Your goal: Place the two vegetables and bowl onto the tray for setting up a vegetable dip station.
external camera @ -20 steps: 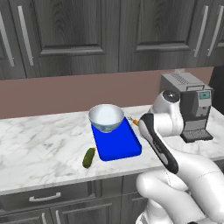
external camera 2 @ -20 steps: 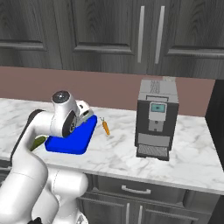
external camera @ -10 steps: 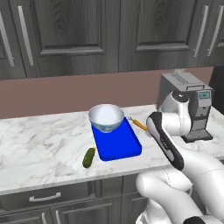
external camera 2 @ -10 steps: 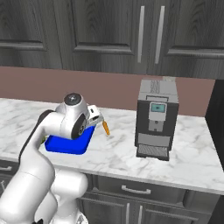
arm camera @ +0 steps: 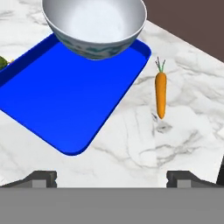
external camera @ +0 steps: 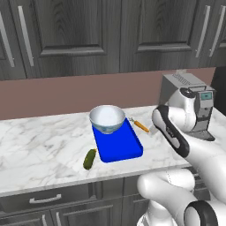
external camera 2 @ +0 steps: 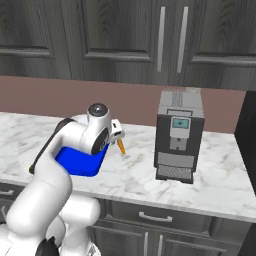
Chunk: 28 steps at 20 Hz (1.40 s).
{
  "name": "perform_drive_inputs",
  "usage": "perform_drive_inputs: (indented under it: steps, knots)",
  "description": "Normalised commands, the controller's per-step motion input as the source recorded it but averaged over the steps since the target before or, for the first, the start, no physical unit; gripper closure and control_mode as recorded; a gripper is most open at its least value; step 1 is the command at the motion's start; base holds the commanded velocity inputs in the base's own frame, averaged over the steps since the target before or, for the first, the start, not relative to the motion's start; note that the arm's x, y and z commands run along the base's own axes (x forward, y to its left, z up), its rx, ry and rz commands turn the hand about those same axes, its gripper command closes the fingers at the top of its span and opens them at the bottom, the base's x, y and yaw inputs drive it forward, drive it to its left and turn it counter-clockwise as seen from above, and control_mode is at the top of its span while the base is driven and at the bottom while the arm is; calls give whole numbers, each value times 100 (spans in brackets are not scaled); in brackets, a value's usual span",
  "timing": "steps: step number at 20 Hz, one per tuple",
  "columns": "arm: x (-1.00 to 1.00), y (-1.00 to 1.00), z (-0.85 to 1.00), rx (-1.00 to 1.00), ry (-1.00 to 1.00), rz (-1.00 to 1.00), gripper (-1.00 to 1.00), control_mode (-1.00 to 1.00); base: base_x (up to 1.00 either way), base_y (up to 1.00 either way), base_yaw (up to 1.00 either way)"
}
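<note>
The pale blue bowl (external camera: 107, 118) (arm camera: 94, 24) stands on the far end of the bright blue tray (external camera: 119, 145) (arm camera: 65, 96) (external camera 2: 75, 161). Just right of the tray, the thin orange carrot (external camera: 141, 126) (arm camera: 160, 94) (external camera 2: 121, 146) lies on the marble. The dark green cucumber (external camera: 89, 159) rests on the counter off the tray's near left corner, and it peeks in at the hand view's left edge (arm camera: 2, 62). My gripper (arm camera: 112, 177) (external camera 2: 119, 134) hovers open above the counter near the tray's right corner, short of the carrot, with nothing between its fingers.
A dark coffee machine (external camera: 190, 101) (external camera 2: 177, 135) stands on the counter right of the carrot. Dark wall cabinets hang above a brown backsplash. The marble counter (external camera: 39, 145) stretches to the left of the tray.
The arm has swung to the right, carrying the hand from over the tray toward the carrot. Bowl, tray, carrot and cucumber have stayed where they were.
</note>
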Motion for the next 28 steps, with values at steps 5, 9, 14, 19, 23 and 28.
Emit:
perform_drive_inputs:
  steps: [5,9,14,19,23,28]
  knots:
    - [22,8,-8,0,-7,-4,-100,-100,0,0,0]
    - [25,-2,-6,0,0,-8,-100,-100,0,0,0]
    - [21,-9,-11,0,0,-7,-100,-100,0,0,0]
    - [16,-14,-9,0,1,-2,-100,-100,0,0,0]
    - [8,-1,-13,0,0,0,-100,-100,0,0,0]
    - [13,-3,-13,0,0,0,-100,-100,0,0,0]
